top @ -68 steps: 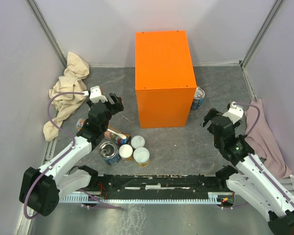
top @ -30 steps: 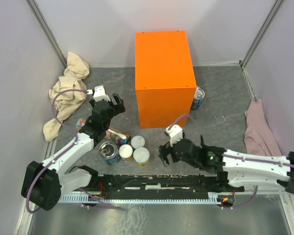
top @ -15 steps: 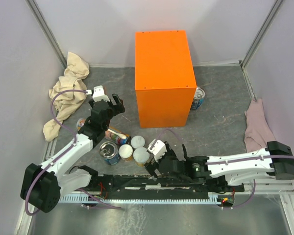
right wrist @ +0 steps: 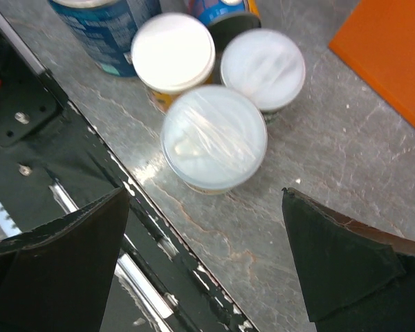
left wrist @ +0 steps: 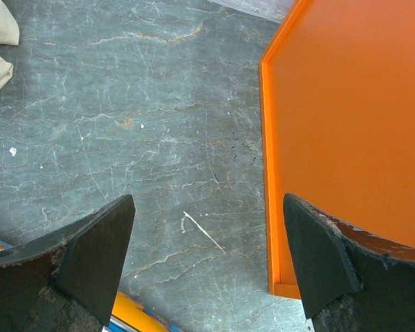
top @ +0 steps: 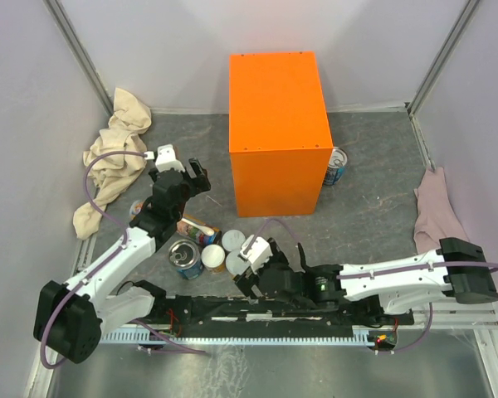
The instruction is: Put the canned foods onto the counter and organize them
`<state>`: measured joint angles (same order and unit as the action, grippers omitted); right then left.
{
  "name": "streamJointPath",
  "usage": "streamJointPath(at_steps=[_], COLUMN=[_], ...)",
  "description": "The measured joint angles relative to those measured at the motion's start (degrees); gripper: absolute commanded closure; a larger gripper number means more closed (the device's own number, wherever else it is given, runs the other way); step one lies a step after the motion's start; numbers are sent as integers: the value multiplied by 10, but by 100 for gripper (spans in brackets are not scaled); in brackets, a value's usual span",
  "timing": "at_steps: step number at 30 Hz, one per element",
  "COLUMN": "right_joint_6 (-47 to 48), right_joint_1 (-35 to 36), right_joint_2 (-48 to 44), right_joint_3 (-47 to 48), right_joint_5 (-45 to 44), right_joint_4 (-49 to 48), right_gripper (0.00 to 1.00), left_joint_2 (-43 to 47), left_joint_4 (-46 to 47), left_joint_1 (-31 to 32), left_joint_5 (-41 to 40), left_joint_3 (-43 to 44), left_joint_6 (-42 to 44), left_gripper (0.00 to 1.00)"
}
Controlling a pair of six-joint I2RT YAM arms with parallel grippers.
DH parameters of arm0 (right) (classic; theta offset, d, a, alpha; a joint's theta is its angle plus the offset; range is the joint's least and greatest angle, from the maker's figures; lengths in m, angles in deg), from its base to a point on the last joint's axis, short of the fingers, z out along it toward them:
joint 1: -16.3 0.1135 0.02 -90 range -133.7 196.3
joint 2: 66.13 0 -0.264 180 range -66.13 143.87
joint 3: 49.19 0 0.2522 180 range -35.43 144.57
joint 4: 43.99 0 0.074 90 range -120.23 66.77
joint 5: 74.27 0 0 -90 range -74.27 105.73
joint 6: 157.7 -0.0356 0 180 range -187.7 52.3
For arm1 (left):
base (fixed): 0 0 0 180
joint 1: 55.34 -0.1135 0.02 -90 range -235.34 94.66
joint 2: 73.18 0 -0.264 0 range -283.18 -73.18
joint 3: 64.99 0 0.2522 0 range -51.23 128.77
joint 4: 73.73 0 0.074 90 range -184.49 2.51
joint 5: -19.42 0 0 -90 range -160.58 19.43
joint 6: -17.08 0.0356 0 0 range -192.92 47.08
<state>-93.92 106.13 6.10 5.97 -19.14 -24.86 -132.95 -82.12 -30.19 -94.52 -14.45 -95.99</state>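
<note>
Beige cloth point(top: 109, 159), pink cloth point(top: 438, 218)

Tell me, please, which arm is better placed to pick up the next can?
Right: the right gripper, open, hovers over the clear-lidded can, while the left gripper, also open, faces only floor beside the counter.

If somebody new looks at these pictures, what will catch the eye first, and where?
The large bright orange rectangular box stands at the middle rear of the grey table. In front of it to the left, small cylindrical cans with pale lids stand clustered, and the right gripper hovers open above them. One blue-labelled can stands alone at the box's right side.
</note>
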Motion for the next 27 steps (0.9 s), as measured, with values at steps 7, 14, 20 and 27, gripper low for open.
streamJointPath(at_steps=[7,14,20,27], right_joint_6=[39,82,115,129], right_joint_1=[2,3,4,-11], right_joint_2=[41,120,190,237], right_joint_3=[71,119,164,200], right_joint_5=[4,28,32,53], right_joint_4=[-4,-18,-48,-76], right_gripper=[1,0,0,0], left_joint_2=[2,2,3,10], left_joint_4=[-35,-93,-119,-136], left_joint_1=[-7,-65,-123,-150], left_joint_5=[-12,-7,23,51], left_joint_3=[30,94,109,108], left_joint_6=[0,-1,-17,-28], left_gripper=[4,4,4,4])
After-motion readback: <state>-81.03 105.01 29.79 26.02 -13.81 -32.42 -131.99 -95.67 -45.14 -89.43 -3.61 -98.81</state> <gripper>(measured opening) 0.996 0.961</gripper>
